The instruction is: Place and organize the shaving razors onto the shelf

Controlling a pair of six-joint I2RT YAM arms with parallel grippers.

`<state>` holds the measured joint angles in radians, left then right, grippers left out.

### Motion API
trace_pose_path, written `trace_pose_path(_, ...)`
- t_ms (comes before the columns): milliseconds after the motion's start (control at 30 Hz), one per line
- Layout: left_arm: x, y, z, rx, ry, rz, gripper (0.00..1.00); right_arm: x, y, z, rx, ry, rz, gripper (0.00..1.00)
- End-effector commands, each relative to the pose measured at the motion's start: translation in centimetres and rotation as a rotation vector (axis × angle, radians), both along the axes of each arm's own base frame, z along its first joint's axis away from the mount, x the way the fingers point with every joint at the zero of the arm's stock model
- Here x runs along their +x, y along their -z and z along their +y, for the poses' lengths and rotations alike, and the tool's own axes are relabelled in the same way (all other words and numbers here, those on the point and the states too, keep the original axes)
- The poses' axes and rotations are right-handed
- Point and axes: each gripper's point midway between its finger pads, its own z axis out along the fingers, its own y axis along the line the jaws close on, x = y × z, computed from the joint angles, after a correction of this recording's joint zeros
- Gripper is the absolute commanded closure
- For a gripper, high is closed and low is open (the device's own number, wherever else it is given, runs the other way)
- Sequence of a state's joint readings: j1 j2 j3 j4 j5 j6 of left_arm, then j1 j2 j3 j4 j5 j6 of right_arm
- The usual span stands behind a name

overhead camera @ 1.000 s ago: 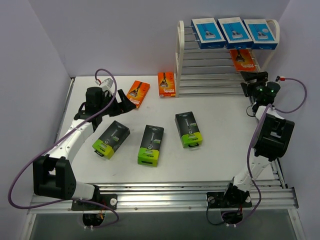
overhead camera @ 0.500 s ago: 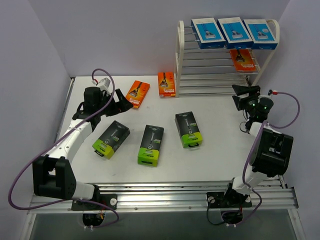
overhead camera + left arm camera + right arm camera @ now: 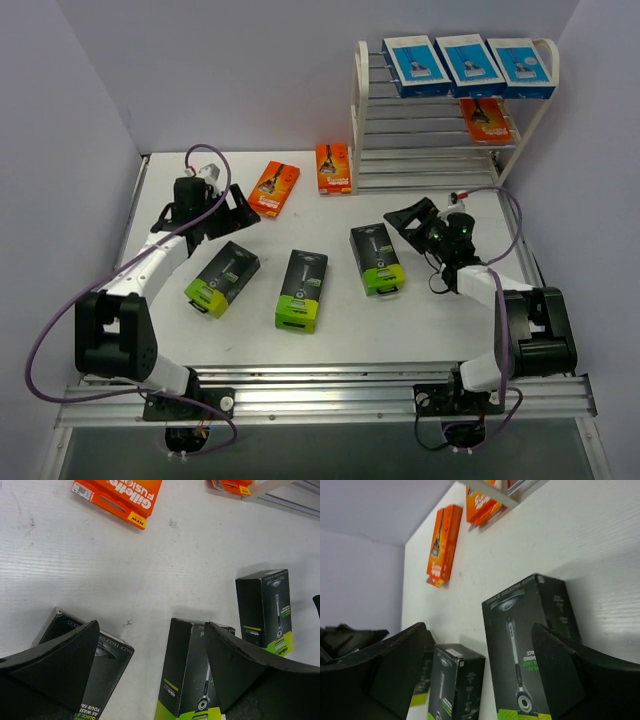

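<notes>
This is looking like a robotics lab cell: a left arm [image 3: 150,265] and right arm [image 3: 497,320] are sitting bolted to an aluminium rail [image 3: 330,390] edging a white worktop [image 3: 450,320], plain pale walls [image 3: 230,70] are boxing it in, and a shelf [image 3: 356,110] is standing at the back.

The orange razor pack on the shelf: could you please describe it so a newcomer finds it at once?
Find the cream shelf at the far right. Below its top row of blue-and-white packs lies one orange pack, the only orange one shelved.
</notes>
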<state>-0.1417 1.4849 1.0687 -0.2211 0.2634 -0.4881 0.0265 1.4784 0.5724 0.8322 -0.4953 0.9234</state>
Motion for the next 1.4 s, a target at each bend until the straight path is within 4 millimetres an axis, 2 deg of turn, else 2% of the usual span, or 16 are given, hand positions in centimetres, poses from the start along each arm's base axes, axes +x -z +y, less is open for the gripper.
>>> trace_pose_path(0,1.2,0.0,-0.7,-0.042,0.012,0.003,0.06,-0.6,-1.1,1.0,-0.239,-0.022,-0.072,0.18)
trace_pose_path(33,1.4,0.4,-0.8,-0.051,0.014,0.019,0.06,-1.0,-1.2,2.0,-0.266,-0.044,-0.077,0.18)
trace_pose_path(67,1.6,1.4,-1.1,-0.063,0.016,0.05,0.06,-1.2,-1.2,1.7,-0.292,-0.025,-0.069,0.18)
trace_pose_path(100,2.0,1.1,-1.5,-0.091,0.014,0.053,0.06,-1.4,-1.2,1.7,-0.31,-0.025,-0.073,0.18)
trace_pose_path(167,2.6,1.7,-1.8,-0.114,0.009,0.078,0.06,-1.7,-1.4,1.5,-0.341,-0.03,-0.091,0.18)
trace_pose_path(233,3.5,1.2,-2.0,-0.144,-0.003,0.073,0.05,-2.1,-1.0,1.3,-0.371,-0.044,-0.089,0.18)
trace_pose_path(333,5.0,2.4,-2.4,-0.187,-0.032,0.119,0.05,-2.9,-0.3,1.7,-0.391,-0.084,-0.088,0.18)
trace_pose_path(433,6.7,2.1,-3.0,-0.233,-0.053,0.118,0.03,-3.8,0.2,1.7,-0.413,-0.112,-0.1,0.18)
trace_pose_path(467,7.3,2.8,-3.1,-0.245,-0.066,0.135,0.02,-3.9,-0.1,1.7,-0.421,-0.12,-0.12,0.18)
trace_pose_path(600,9.4,3.4,-3.1,-0.264,-0.114,0.144,0.01,-4.6,0.2,1.9,-0.44,-0.155,-0.141,0.18)
trace_pose_path(633,9.8,4.2,-3.0,-0.263,-0.13,0.159,0.01,-4.8,0.5,1.9,-0.44,-0.158,-0.136,0.18)
trace_pose_path(700,10.8,4.2,-2.7,-0.26,-0.167,0.153,0.0,-4.8,0.4,2.1,-0.436,-0.166,-0.148,0.17)
trace_pose_path(1067,13.3,7.5,-0.6,-0.251,-0.307,0.205,0.0,-5.0,0.3,2.7,-0.403,-0.191,-0.158,0.17)
trace_pose_path(1133,14.0,7.4,-0.2,-0.262,-0.325,0.2,0.07,-4.9,0.2,2.7,-0.399,-0.189,-0.16,0.17)
trace_pose_path(1233,14.5,9.2,0.0,-0.274,-0.348,0.234,0.07,-4.9,0.4,2.9,-0.391,-0.195,-0.154,0.17)
trace_pose_path(1367,15.6,10.0,0.1,-0.31,-0.375,0.249,0.1,-4.8,0.9,3.0,-0.385,-0.199,-0.146,0.17)
